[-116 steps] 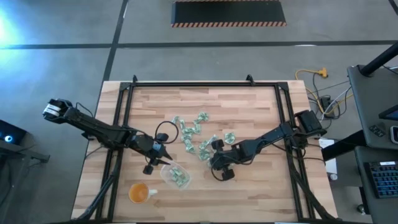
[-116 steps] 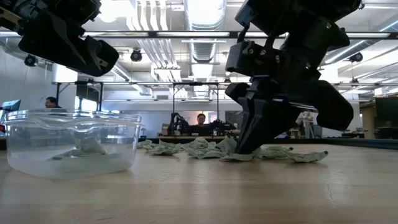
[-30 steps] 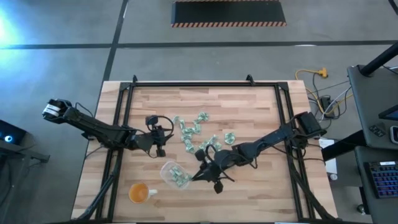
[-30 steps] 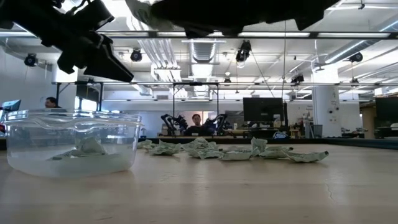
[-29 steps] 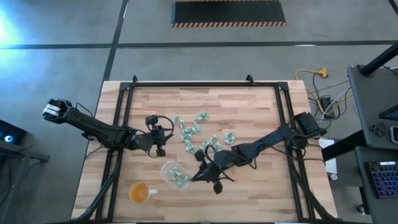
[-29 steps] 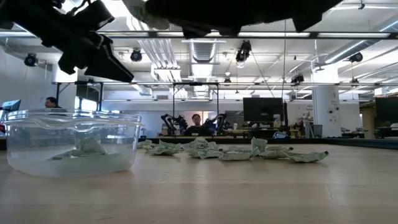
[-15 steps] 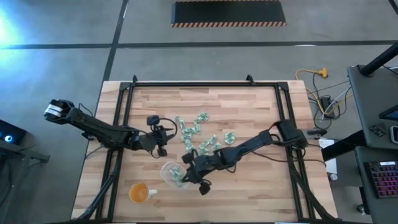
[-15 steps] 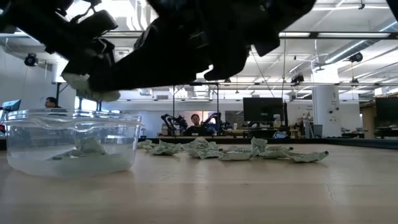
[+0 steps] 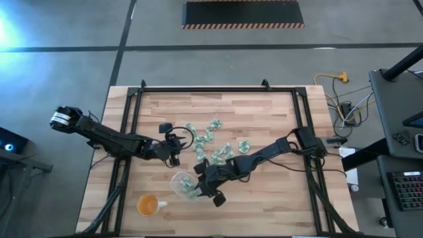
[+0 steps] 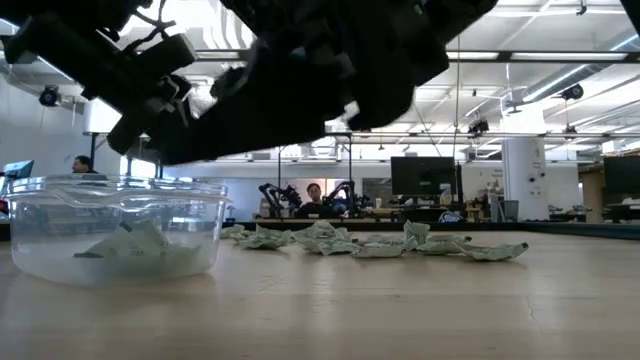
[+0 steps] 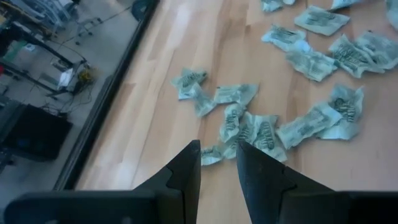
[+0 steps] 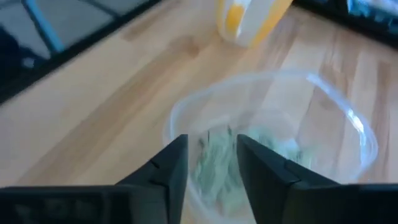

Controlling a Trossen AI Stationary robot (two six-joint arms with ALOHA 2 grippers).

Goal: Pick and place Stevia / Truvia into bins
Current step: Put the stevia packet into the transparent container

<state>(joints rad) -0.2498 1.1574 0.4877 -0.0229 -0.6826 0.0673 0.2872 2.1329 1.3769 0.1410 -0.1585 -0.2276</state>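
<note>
Left tool [image 9: 175, 144] hung over the wooden table [image 9: 264, 205] just at the left edge of the loose packets [image 9: 210, 139], its fingers [image 11: 186, 171] set a narrow gap apart with nothing between them; its wrist view looked down on crumpled green-and-white packets lying directly ahead of the fingertips. Below it, near the table's front edge, stood a small orange cup [image 9: 147, 205]. To the right of the cup sat the clear bin [image 9: 182, 185], several packets already lying in its bottom, seen as a pale green heap through the wall in the low view [image 10: 130, 245]. Right tool [image 9: 198, 186] was positioned over the bin's right rim, arm stretched in from the right side of the table. In its wrist view the fingers [image 12: 165, 171] stood parted above the bin's opening, nothing gripped, green packets blurred in the bin below them. The remaining packets lay scattered mid-table, well apart from the bin. People sat at desks far behind the table in the low view.
</note>
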